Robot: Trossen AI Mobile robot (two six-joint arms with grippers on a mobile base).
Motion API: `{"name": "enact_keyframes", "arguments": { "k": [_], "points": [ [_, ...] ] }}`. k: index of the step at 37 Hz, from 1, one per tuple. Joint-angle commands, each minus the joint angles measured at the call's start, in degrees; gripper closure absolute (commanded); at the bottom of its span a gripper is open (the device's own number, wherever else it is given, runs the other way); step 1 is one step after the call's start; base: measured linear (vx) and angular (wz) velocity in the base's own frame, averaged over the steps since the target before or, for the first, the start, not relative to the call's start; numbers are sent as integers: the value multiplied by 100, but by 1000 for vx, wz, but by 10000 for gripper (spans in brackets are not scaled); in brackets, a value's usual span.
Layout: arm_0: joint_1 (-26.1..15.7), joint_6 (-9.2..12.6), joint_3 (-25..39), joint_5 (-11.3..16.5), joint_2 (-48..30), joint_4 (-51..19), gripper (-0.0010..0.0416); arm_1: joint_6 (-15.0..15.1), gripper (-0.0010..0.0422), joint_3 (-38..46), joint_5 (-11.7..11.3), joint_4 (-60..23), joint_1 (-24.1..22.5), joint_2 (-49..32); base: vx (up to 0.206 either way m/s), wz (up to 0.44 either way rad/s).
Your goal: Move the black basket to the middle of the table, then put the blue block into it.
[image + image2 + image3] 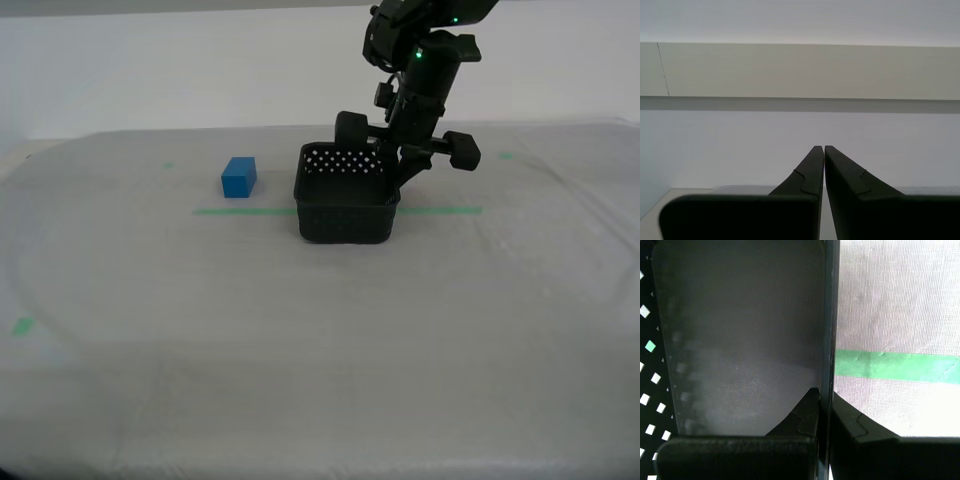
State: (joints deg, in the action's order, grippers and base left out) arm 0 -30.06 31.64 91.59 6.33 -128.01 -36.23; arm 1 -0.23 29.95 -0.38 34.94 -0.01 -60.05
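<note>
My first gripper (824, 402) pinches the basket (345, 195) wall. The basket sits mid-table (300, 350) on the green tape (897, 366). Let go gently. The block (239, 177) waits nearby. My second gripper (824, 152) is closed, empty.

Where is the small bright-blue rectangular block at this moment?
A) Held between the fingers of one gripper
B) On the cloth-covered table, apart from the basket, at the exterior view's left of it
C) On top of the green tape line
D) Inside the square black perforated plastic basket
B: in the exterior view the small bright-blue rectangular block rests on the cloth-covered table, clear of the square black perforated plastic basket, whose wall my first gripper pinches.
</note>
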Motion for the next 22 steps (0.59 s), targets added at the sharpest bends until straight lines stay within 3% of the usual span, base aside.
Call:
{"name": "enact_keyframes", "arguments": {
  "k": [1, 8, 14, 22],
  "points": [
    [-2, 24, 4, -153, 26, -39, 402, 9, 412, 4, -2, 31, 0, 2, 0, 0],
    [-7, -225, 4, -199, 46, -101, 402, 9, 412, 2, -2, 31, -2, 2, 0, 0],
    [-11, -234, 4, -214, 46, -352, 402, 9, 412, 2, -2, 31, -2, 2, 0, 0],
    [-11, -232, 4, -498, 46, -367, 402, 9, 412, 39, -4, 118, -9, -210, 0, 0]
  ]
}}
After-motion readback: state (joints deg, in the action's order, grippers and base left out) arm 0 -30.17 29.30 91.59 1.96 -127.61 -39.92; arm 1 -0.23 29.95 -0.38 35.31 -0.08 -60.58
